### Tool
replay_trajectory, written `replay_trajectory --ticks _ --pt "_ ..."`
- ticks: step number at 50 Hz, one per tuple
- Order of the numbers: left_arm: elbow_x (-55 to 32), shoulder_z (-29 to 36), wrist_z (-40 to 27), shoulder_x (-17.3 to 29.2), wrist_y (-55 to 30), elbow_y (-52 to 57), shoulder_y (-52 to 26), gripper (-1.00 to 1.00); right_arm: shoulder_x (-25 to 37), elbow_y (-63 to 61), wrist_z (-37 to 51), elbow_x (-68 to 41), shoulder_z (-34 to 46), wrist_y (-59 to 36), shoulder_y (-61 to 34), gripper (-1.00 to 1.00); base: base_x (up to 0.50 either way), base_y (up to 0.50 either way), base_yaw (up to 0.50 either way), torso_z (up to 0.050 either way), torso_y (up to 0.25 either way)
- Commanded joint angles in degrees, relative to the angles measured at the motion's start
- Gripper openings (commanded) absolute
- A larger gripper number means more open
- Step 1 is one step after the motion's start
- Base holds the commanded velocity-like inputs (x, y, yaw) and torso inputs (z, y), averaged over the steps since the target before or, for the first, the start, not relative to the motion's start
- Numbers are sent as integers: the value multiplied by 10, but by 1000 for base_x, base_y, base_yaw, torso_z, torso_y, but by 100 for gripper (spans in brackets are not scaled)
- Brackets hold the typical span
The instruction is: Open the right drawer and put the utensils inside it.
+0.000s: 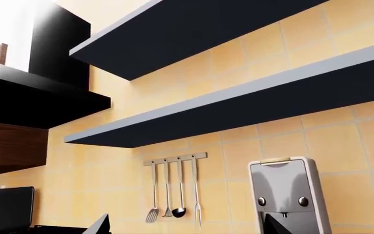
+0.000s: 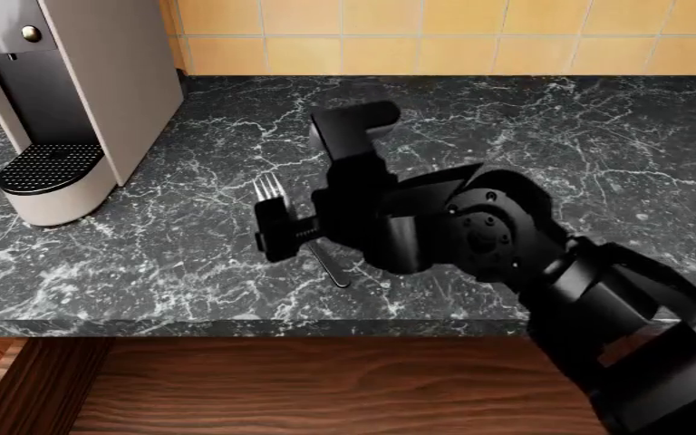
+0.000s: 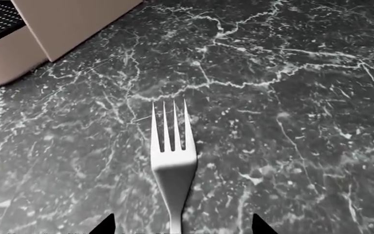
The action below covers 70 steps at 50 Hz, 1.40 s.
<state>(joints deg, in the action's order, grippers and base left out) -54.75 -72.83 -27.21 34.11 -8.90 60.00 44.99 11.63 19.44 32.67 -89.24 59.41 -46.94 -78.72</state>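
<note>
Fork (image 3: 173,165) tines are seen flat on the dark marbled tabletop (image 2: 590,136), pointing away toward the tiled wall (image 2: 445,36), with the handle running back toward the front edge. In the head view the fork (image 2: 271,188) lies just in front of the right gripper (image 2: 278,232), and part of its handle shows below the wrist. The right gripper is lowered over the handle, apparently so that the slim metal can be pinched along its narrow sides. In the right wrist view two dark fingers (image 3: 102,225) are seen spread, one on each side of the handle, and they are not yet pressed on it. Whether they touch the tabletop cannot be told.

The coffee machine (image 2: 82,91) stands well apart, at the left of the tabletop, so the approach is left free on that side. A spatula is not seen on the tabletop in any view.

Below the front edge a reddish-brown wooden surface (image 2: 323,390) is shown, which is judged to be the bottom of the right drawer, already pulled out so that the fork can be carried a short way and dropped in.

The left arm is held raised and out of the way; its camera is turned to the shelves (image 1: 239,102), the hanging tools (image 1: 174,190) and the coffee machine, and only the tips of its fingers are in view.
</note>
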Motion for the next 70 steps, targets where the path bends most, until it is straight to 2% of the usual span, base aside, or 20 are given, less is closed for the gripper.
replay_trajectory --ticks 1,31,54,66,67,70 --pt "6 6 0 -1 2 0 0 100 -12 22 -26 16 18 -3 0 100 0 0 0 0 0" --pt "9 11 -6 6 0 0 0 100 -52 159 -117 54 55 14 18 100 0 0 0 0 0" --pt "9 9 -2 1 3 0 0 100 -62 118 -117 55 119 -70 30 100 0 0 0 -1 0" --pt "10 10 -2 2 4 0 0 100 -62 131 -141 60 129 -69 35 100 -1 0 0 -2 0" --pt "9 7 -2 2 3 0 0 100 -61 131 -142 60 129 -69 36 -100 0 0 -3 0 0" --pt "6 4 -1 3 2 0 0 100 -59 129 -144 56 127 -69 37 -100 -3 -2 -3 -3 0"
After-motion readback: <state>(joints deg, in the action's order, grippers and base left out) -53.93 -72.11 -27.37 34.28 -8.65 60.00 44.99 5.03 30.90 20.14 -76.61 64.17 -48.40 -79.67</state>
